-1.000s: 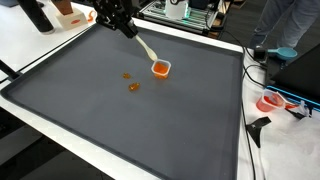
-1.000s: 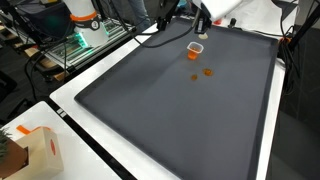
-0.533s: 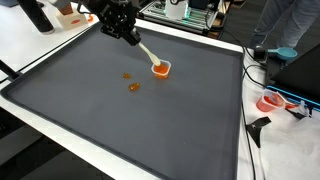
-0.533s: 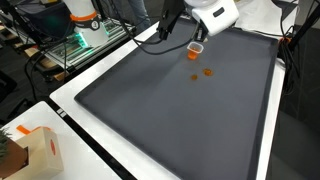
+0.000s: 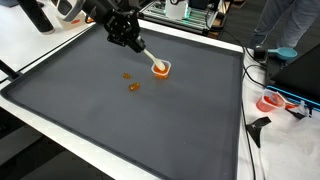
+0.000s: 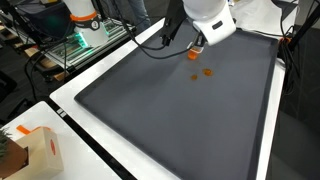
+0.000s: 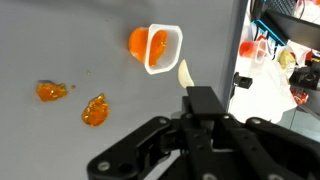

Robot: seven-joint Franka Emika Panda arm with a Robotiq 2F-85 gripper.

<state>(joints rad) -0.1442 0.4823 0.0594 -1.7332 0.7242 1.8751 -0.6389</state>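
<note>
A small white cup (image 7: 166, 60) with an orange piece (image 7: 149, 44) in it lies on the dark grey mat (image 5: 150, 120), seen also in an exterior view as the cup (image 5: 162, 69). My gripper (image 5: 134, 42) is shut on a pale cream utensil (image 5: 150, 58), whose tip reaches the cup's rim. In the wrist view the gripper (image 7: 200, 102) sits just below the cup, with the utensil (image 7: 185, 75) sticking out toward it. Two orange pieces (image 7: 52, 91) (image 7: 95, 110) lie loose on the mat to the left. In an exterior view the wrist (image 6: 210, 20) partly covers the cup.
The mat is bordered by a white table edge (image 5: 60, 140). A person stands at the far side (image 5: 290, 30). Red and white items (image 5: 275, 102) lie off the mat. A cardboard box (image 6: 35, 150) sits at a corner. Shelving with equipment (image 6: 80, 35) stands nearby.
The gripper has moved along the mat toward the cup and lower, bringing the utensil's tip further down at the cup's rim. The loose orange pieces have not moved.
</note>
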